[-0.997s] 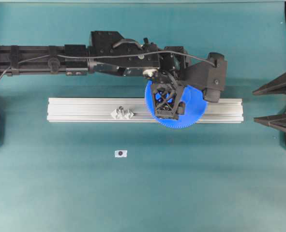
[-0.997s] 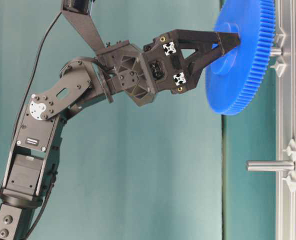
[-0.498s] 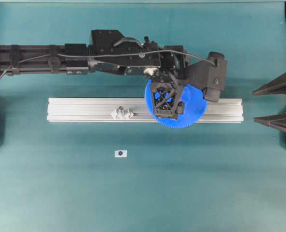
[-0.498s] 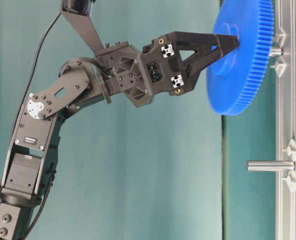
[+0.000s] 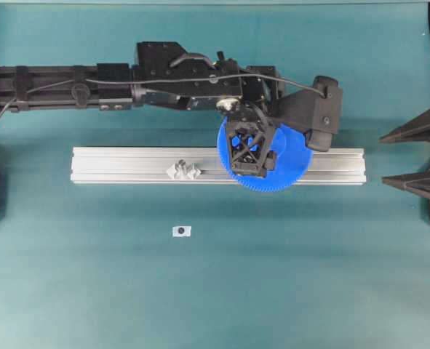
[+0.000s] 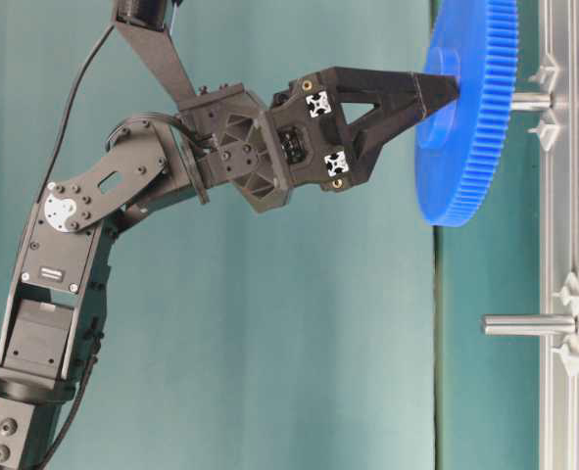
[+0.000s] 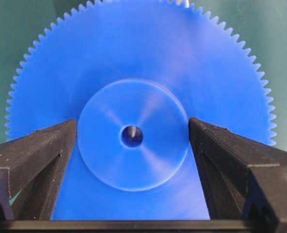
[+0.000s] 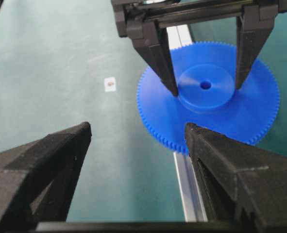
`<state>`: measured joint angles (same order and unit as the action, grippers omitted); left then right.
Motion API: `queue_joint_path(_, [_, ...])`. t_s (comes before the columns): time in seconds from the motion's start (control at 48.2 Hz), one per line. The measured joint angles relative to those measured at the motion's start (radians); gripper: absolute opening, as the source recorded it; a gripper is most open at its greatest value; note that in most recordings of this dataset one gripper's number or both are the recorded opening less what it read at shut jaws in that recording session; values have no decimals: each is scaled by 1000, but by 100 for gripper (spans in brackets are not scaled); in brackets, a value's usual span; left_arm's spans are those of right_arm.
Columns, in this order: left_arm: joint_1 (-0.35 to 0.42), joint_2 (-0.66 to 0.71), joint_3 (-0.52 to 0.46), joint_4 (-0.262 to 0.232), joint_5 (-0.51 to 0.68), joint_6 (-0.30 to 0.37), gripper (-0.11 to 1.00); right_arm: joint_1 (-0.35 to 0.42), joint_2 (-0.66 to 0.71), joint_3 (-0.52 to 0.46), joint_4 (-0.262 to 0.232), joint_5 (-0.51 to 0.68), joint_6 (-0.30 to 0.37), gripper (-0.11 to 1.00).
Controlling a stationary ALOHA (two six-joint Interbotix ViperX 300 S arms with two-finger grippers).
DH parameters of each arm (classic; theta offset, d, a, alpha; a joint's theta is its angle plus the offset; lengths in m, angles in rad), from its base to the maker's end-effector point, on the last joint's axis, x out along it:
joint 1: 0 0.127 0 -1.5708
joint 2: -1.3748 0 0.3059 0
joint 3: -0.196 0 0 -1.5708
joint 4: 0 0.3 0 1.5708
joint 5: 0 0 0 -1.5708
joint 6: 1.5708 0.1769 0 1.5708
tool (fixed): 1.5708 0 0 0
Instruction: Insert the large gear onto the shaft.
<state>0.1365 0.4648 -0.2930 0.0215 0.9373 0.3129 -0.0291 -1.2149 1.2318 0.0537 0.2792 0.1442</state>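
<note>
Large gear [image 7: 133,73] — smooth, faintly glossy blue plastic — over a brushed-metal rail [image 5: 127,166].

A robotics lab: teal mat [image 5: 273,276], aluminium rail [image 5: 127,166], fixed arm mounts.

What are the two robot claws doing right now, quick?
Left gripper: shut on the big flat bright-blue plastic gear, clamping its round hub.
Right gripper: open, holding nothing.

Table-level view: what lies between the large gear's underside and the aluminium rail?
Only the shaft: its silvery pin spans the gap from the large gear to the rail. Otherwise bare there.
</note>
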Motion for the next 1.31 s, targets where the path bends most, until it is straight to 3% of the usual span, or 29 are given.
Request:
queue_joint_path(0.997, [-38,-2,-15,0,-5,-5,90,0,0,0,0,0,0,85])
queue_joint_path(1.308, [-17,-77,72,0,-11,-8,90,0,-3,0,0,0,0,85])
